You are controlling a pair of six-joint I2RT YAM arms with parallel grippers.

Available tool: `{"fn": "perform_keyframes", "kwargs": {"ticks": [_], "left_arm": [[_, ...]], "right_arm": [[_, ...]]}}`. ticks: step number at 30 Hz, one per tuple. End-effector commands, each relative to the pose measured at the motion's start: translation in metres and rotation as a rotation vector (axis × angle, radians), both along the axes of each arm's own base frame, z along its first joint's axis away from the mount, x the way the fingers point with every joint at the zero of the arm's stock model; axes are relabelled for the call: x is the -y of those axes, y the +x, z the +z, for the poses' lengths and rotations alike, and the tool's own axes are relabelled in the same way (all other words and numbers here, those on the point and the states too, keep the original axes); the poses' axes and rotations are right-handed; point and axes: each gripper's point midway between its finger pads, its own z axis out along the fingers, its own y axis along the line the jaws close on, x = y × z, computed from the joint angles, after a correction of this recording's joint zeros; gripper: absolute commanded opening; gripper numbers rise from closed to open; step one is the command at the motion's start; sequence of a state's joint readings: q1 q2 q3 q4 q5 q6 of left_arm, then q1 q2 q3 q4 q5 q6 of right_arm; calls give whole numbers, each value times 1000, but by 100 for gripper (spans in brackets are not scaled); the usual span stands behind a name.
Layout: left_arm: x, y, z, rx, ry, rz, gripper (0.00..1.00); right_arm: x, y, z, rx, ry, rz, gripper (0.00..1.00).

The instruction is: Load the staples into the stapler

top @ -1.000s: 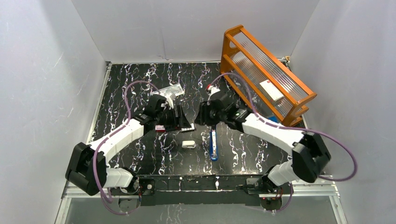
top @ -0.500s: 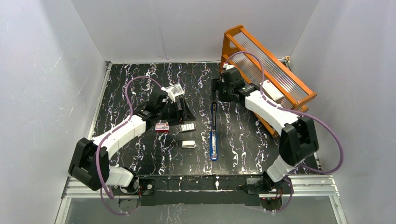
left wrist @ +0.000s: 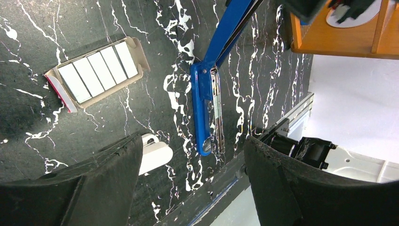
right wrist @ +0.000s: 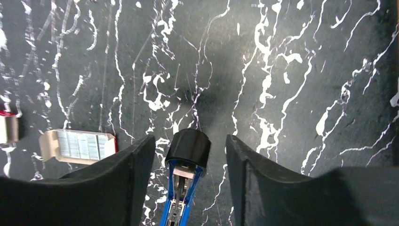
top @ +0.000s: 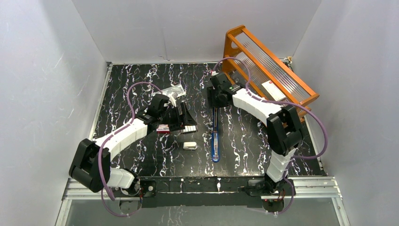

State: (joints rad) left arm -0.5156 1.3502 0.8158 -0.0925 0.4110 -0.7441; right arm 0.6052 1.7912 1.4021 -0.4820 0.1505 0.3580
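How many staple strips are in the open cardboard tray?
5 flat grey metallic staple strips, side by side in the open cardboard tray, left of the opened blue stapler; more may lie beneath.

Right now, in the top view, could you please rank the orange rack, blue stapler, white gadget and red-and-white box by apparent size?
1. orange rack
2. blue stapler, opened out long
3. white gadget and red-and-white box: about alike, so unranked
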Motion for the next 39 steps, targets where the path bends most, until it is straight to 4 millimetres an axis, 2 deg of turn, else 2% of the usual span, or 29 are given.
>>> {"fn": "perform_keyframes", "kwargs": {"ticks": [1,5,11,20,28,32,39], "left_arm": [[3,-5,8,27,-22,-28,76],[1,-8,4,20,-18,-32,76],[2,-8,6,28,-19,-41,76],[1,-10,4,20,-20,-38,75],[4,-9,6,12,-36,-35,75],[3,-10,6,10,-39,-33,75],[5,-10,3,-3,-47,-29,75]], "right_arm": [[0,5,12,51,-94,-69,60],[6,10,17,105,-145,-132,54],[3,18,23,140,-138,-152,32],[-17,41,70,325,-7,-101,30],[-14,53,73,491,36,-110,30],[-16,46,77,544,38,-101,30],[-13,10,81,579,56,-89,30]]}}
